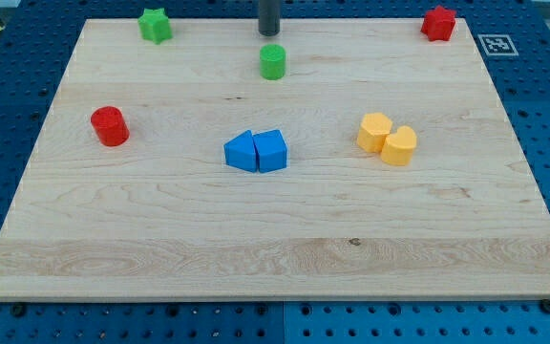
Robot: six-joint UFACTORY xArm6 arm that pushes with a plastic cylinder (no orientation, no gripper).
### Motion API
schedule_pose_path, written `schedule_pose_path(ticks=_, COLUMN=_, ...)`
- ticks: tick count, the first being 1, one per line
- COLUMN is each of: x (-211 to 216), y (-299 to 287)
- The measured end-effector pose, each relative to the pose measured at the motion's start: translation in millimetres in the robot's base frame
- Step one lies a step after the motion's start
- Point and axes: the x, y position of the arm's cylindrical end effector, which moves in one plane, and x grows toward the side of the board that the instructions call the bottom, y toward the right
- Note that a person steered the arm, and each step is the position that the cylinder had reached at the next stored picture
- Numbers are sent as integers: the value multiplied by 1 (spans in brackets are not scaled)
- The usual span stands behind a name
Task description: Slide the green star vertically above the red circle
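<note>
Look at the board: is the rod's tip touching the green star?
No: my tip stands just above the green cylinder, well right of the green star.

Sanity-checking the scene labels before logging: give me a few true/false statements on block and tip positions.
1. The green star sits at the view's top left. True.
2. My tip touches the green star. False: it stands just above the green cylinder, far right of the star.
3. The two blue blocks touch each other. True.
4. The red circle lies at the view's right edge. False: it is at the left.
5. The two yellow blocks lie right of the blue pair. True.
</note>
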Motion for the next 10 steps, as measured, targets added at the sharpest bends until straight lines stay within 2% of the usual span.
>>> schedule_pose_path(ticks=2, x=-24, y=-32)
schedule_pose_path(ticks=10, x=-25, y=-209)
